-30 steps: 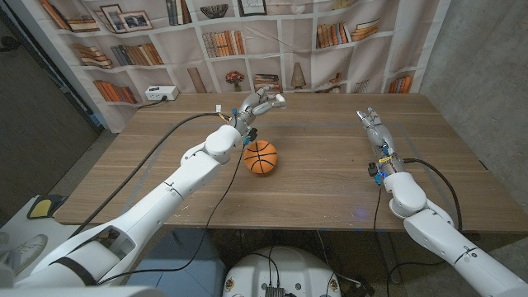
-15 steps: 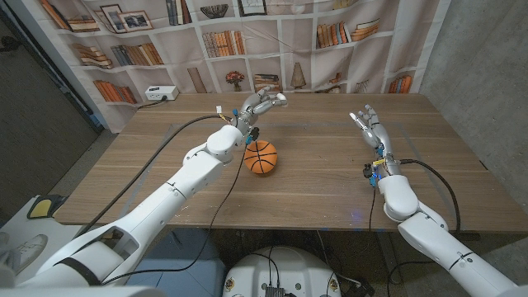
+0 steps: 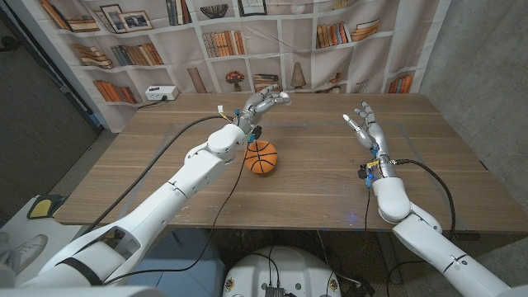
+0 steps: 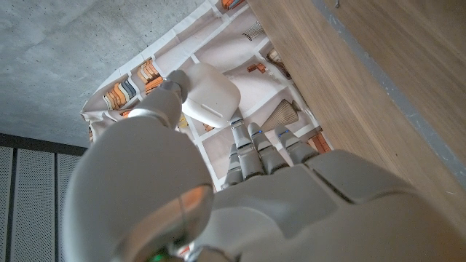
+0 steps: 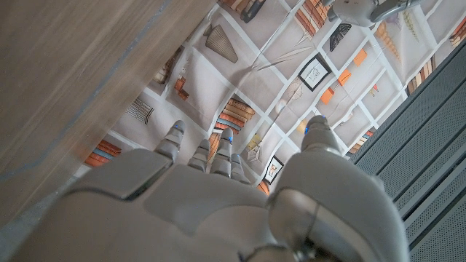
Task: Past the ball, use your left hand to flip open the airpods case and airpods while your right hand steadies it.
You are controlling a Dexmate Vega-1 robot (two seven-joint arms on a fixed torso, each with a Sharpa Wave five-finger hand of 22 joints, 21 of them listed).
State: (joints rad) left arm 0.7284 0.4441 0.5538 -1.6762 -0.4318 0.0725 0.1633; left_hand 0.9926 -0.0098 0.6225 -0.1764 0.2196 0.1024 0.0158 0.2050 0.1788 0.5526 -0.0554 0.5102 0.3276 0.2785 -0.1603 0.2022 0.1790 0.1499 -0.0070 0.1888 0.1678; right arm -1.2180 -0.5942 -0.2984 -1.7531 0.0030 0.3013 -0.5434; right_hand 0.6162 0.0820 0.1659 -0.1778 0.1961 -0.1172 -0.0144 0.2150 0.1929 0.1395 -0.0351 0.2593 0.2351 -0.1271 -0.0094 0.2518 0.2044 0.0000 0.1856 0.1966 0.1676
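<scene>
A small basketball [image 3: 261, 157] sits on the wooden table [image 3: 322, 177] a little left of centre. Beyond it, above the table's far part, my left hand [image 3: 260, 103] holds a white airpods case [image 3: 285, 96] at its fingertips. In the left wrist view the airpods case [image 4: 211, 94] is pinched between the thumb and the other fingers, and its lid looks closed. My right hand [image 3: 364, 125] is raised over the right side of the table with its fingers spread and nothing in it. It is well apart from the case. My right hand [image 5: 218, 196] faces the bookshelf backdrop.
A white power strip [image 3: 161, 93] lies at the table's far left corner. A printed bookshelf backdrop [image 3: 247, 33] hangs just behind the far edge. Black cables [image 3: 177, 128] run along my left arm and another along my right forearm.
My right hand has lifted and swung left toward the middle, its fingers spreading. My left hand with the case has shifted slightly right. The ball has not moved.
</scene>
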